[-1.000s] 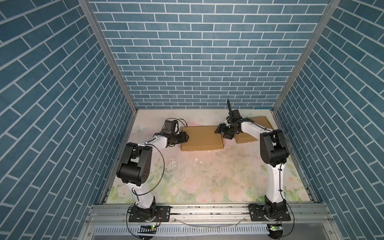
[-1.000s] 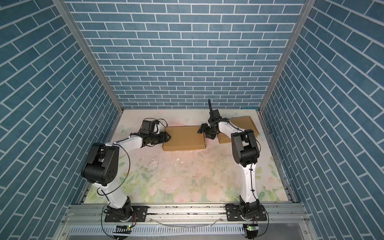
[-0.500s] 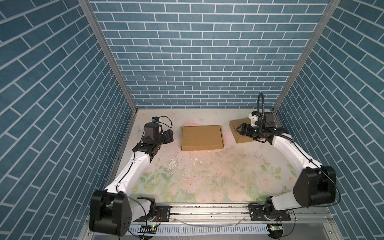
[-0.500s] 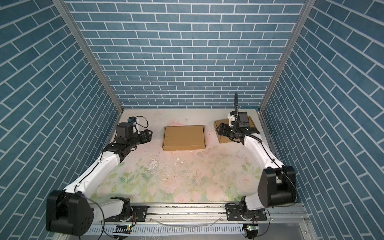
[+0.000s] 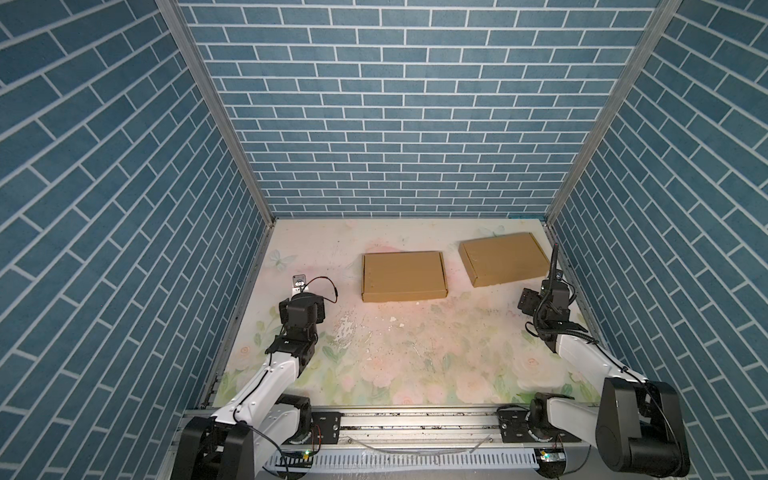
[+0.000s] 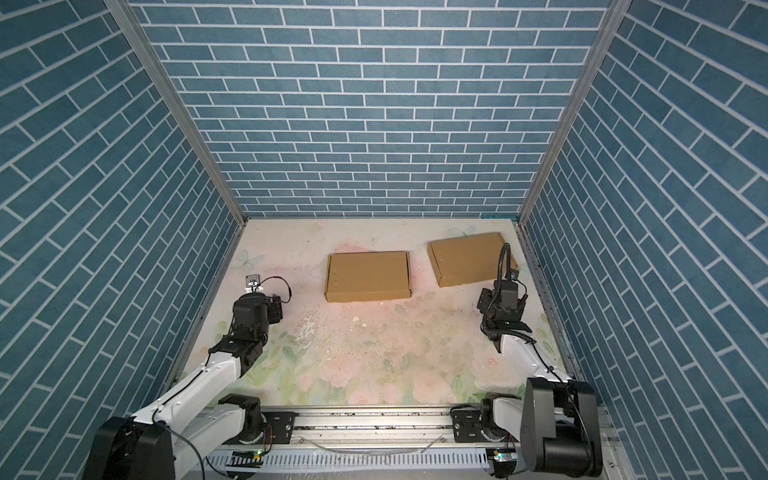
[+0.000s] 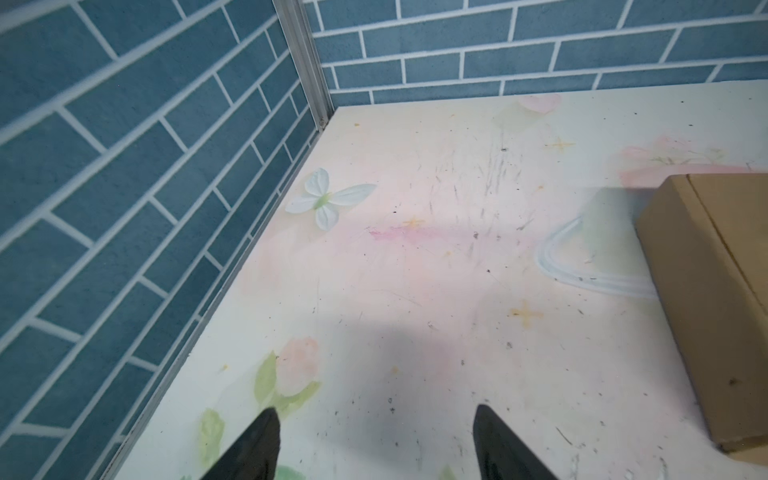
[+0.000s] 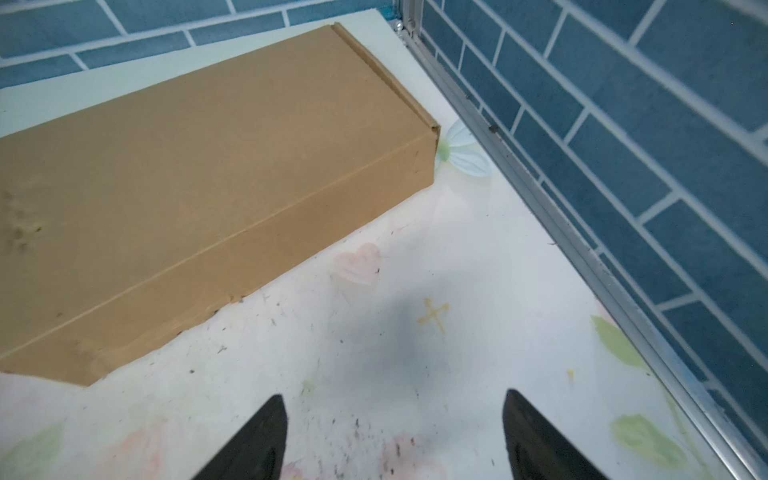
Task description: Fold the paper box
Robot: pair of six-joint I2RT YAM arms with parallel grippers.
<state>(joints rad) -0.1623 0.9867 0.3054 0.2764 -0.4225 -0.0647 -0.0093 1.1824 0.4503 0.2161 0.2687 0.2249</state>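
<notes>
The paper box [image 5: 402, 276] [image 6: 368, 276] is a flat brown cardboard box, lying closed on the floral table mat at the back middle in both top views. Its side also shows in the left wrist view [image 7: 715, 291]. My left gripper [image 7: 374, 411] [image 5: 302, 301] hovers over the mat to the box's left, apart from it. It is open with nothing between its fingers. My right gripper [image 8: 394, 395] [image 5: 540, 297] hangs by the right wall, open and empty, well clear of the box.
A second closed brown box [image 5: 503, 258] [image 8: 199, 166] lies at the back right, just behind my right gripper. Blue brick walls enclose the floral mat [image 5: 415, 357] on three sides. Metal rails [image 5: 415, 419] run along the front edge.
Both arms have drawn back from the middle box, the left toward the left wall and the right toward the right wall. Both sets of jaws have spread a little wider. The boxes have stayed put.
</notes>
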